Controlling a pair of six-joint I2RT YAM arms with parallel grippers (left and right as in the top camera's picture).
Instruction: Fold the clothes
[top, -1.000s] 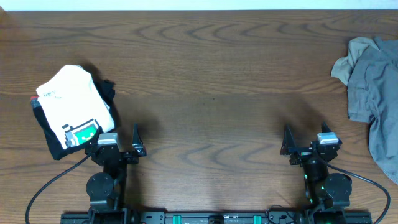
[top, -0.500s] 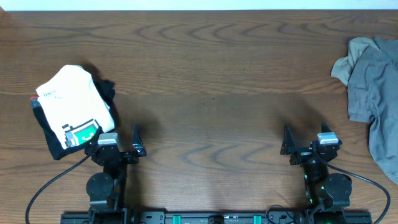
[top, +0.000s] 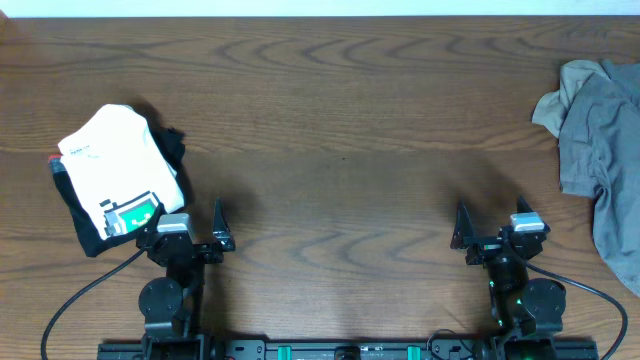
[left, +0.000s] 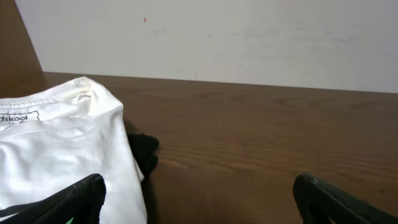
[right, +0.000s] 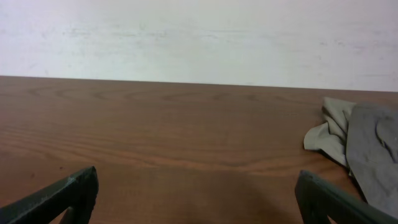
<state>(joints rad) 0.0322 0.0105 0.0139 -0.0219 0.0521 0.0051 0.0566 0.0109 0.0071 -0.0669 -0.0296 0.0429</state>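
Brown wood surface (top: 330, 110), grey clothes (top: 600, 150) heaped at its far right, both hands spread wide and empty.
The clothes lie crumpled, well to the right of the right hand (top: 500, 240) and partly out of the overhead view, so I cannot tell how much cloth lies beyond. A pinch into that heap is likely to catch several layers or only one loose fold, and then the bundle would drag across bunched instead of opening flat. A long sideways reach could also push it further off. The folded white top (top: 110, 175) on a black cloth (top: 172, 145) sits just beside the left hand (top: 183, 238), so a careless swing of that arm could knock the stack askew.
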